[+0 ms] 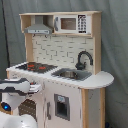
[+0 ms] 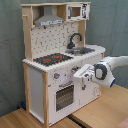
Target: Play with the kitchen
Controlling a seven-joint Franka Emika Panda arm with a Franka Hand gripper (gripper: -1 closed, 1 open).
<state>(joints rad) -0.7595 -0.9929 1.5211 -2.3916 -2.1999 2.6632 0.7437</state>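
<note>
Grey curtain behind; kitchen (image 2: 60, 65) standing on wooden surface (image 2: 95, 114); tool (image 2: 83, 76) against its white front beside knobs; opening impossible to tell.

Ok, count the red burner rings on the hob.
2. Both sit on the black hob, side by side: one red ring nearer the hood end, the other red ring nearer the sink. None looks hidden.

In the second exterior view, the hand (image 2: 84, 76) sits before the kitchen (image 2: 60, 30) front.
</note>
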